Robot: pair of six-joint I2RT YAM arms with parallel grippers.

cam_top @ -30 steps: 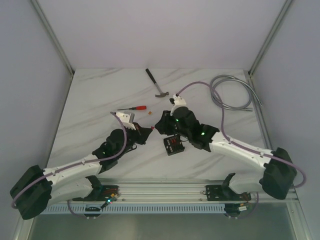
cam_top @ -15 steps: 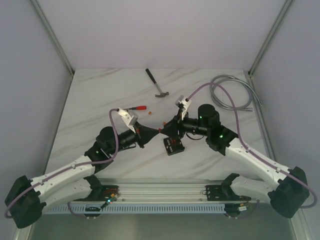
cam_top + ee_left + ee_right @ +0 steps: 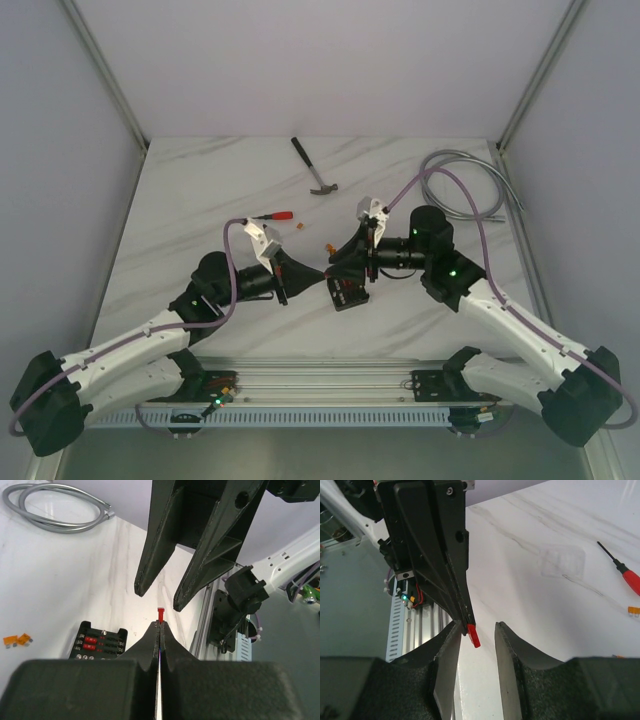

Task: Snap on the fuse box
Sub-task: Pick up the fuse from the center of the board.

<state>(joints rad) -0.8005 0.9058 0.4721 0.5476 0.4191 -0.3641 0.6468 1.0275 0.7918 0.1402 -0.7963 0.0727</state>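
The fuse box [image 3: 348, 295] is a small black square box lying open on the table, with red fuses in its slots; it also shows in the left wrist view [image 3: 97, 640]. My left gripper [image 3: 320, 272] [image 3: 160, 625] is shut on a tiny red fuse [image 3: 160, 614] [image 3: 473, 635], held just left of and above the box. My right gripper [image 3: 335, 270] [image 3: 475, 626] is open. It faces the left gripper tip to tip, with the red fuse between its fingers [image 3: 150, 560]; they do not touch it.
A hammer [image 3: 316, 170], a red-handled screwdriver [image 3: 268, 216] [image 3: 626, 574] and a coiled grey hose [image 3: 465, 185] [image 3: 55, 507] lie farther back. Loose orange fuses [image 3: 300, 228] [image 3: 17, 640] lie near the box. A clear plastic piece [image 3: 563, 562] lies on the table.
My right arm has swung round so that its open gripper now points left at the left gripper. My left gripper has moved right with the fuse. The tips now meet.
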